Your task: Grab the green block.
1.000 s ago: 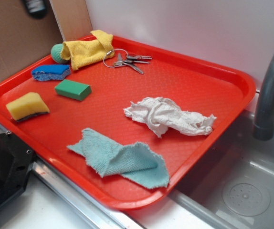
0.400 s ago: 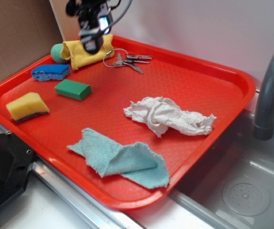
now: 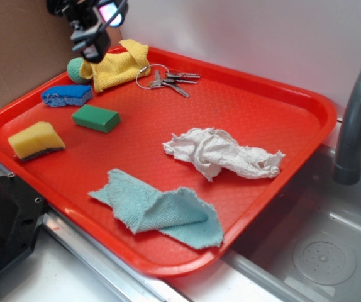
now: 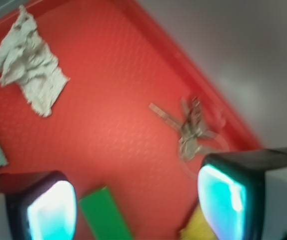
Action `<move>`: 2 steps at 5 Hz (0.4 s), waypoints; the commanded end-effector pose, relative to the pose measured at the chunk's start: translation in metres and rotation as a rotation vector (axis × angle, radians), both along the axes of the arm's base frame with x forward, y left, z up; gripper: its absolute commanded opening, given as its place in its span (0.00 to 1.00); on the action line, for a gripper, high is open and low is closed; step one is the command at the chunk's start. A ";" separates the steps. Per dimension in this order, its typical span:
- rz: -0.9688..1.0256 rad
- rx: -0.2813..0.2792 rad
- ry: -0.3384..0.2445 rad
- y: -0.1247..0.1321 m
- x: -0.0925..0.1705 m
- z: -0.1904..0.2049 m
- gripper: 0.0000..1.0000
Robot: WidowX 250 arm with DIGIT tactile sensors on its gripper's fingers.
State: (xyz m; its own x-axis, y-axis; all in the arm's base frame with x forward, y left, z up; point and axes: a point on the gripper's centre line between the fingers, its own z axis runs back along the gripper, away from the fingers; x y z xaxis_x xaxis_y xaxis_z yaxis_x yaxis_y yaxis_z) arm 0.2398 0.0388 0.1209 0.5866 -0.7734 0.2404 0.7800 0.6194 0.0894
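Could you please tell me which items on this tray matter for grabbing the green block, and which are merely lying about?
Belong to the job: green block; gripper, open.

Lying about: blue sponge, yellow sponge, yellow cloth, teal ball, keys, white rag, teal cloth, all on the red tray.

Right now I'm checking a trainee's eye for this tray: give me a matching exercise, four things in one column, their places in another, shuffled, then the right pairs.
Things
1. green block
2. keys
3. white rag
4. yellow sponge

Places
A. far edge of the tray, beside the yellow cloth
B. near left corner of the tray
C. between the blue sponge and the yellow sponge
D. right of centre, beyond the teal cloth

Pairs: 1-C, 2-A, 3-D, 4-B
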 end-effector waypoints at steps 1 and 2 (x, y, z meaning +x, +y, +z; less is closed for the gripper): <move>-0.006 0.013 0.124 -0.004 -0.055 -0.046 1.00; -0.016 0.016 0.159 -0.001 -0.064 -0.063 1.00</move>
